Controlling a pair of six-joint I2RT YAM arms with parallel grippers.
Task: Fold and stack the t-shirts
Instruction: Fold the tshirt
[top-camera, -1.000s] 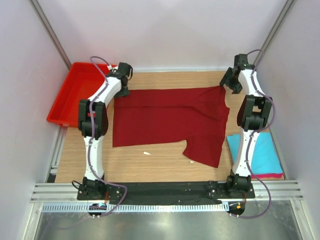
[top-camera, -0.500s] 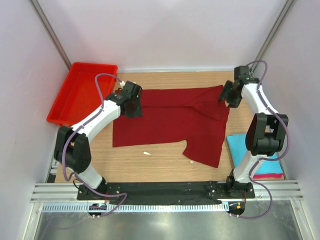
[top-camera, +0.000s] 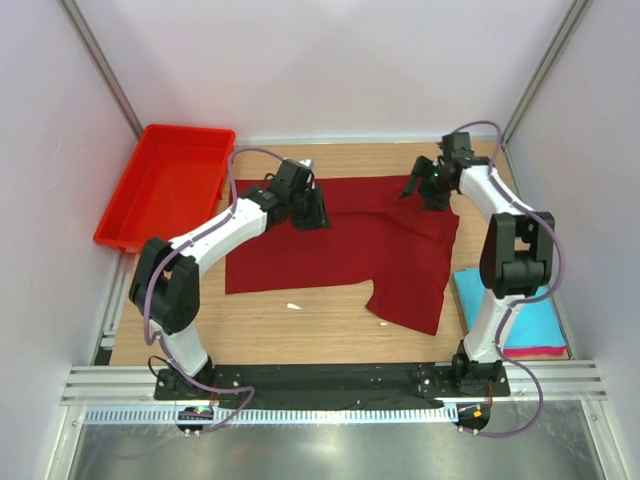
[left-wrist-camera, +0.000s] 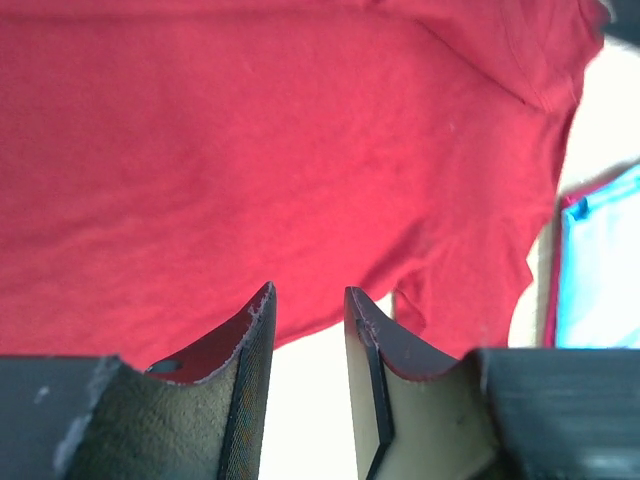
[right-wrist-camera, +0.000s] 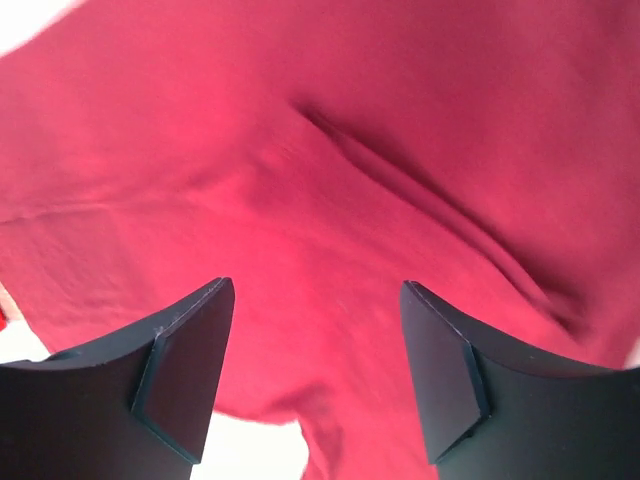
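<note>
Top external: maroon t-shirt (top-camera: 340, 240) spread mid-table.
Left gripper (left-wrist-camera: 308, 295): narrow gap, empty, at 11 o'clock.
Right gripper (right-wrist-camera: 315, 290): wide, empty, at 1 o'clock.
Mid-shirt: you pinch it with the left gripper, then draw evenly toward 6 o'clock.

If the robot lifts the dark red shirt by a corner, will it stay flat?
Probably not: the dark red shirt lies limp with a soft crease, so it would likely droop. It probably bunches if pushed.
</note>
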